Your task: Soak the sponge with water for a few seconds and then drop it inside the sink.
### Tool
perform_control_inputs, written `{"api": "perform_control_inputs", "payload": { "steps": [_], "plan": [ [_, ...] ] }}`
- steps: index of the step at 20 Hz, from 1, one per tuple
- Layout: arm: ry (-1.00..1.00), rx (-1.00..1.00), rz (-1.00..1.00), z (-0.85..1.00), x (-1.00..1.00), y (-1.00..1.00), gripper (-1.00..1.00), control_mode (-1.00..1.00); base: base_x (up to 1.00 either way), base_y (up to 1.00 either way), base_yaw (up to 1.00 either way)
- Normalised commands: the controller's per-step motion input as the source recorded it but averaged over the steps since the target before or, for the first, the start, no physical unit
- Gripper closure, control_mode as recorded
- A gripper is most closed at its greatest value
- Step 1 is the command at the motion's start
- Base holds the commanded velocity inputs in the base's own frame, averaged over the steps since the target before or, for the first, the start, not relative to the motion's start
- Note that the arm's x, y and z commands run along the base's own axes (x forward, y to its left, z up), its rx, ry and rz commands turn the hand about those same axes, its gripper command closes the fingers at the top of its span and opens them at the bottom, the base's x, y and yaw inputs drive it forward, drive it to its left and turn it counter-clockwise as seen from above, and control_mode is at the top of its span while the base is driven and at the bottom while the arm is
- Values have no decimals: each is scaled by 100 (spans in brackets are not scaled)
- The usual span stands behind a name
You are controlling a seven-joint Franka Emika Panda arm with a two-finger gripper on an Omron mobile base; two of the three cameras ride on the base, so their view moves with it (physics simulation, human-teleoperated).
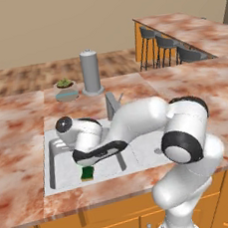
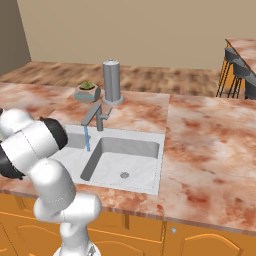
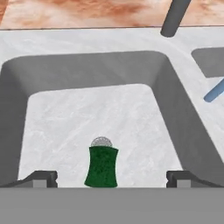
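Note:
The green sponge [image 3: 101,166] stands on end in the left bowl of the sink [image 3: 87,72], just in front of the round drain [image 3: 101,141]. My gripper [image 3: 109,177] is open above it, and both fingertips [image 3: 41,177] stand wide apart, clear of the sponge's sides. From the left base view, the sponge [image 1: 86,173] sits below my gripper [image 1: 89,164] near the front wall of the sink [image 1: 48,161]. A thin blue stream of water [image 2: 87,137] runs from the faucet [image 2: 95,114] and shows to the right of my gripper as water [image 3: 214,92].
Behind the sink a tall grey canister [image 1: 90,71] and a small potted plant [image 1: 65,89] stand on the marble counter. The faucet spout [image 3: 175,17] reaches over the divider between the bowls. Bar stools [image 1: 168,47] line the far counter.

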Motion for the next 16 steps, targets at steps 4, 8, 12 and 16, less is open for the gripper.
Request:
{"api": "perform_control_inputs", "payload": {
  "steps": [4,8,12,16],
  "plan": [
    [0,0,0,84,-2,-1,-100,-100,0,0,0],
    [0,0,3,78,-22,-9,-100,-100,0,0,0],
    [0,1,4,61,-35,-27,-100,-100,0,0,0],
    [0,0,6,37,-27,-62,-100,-100,0,0,0]
  ]
}}
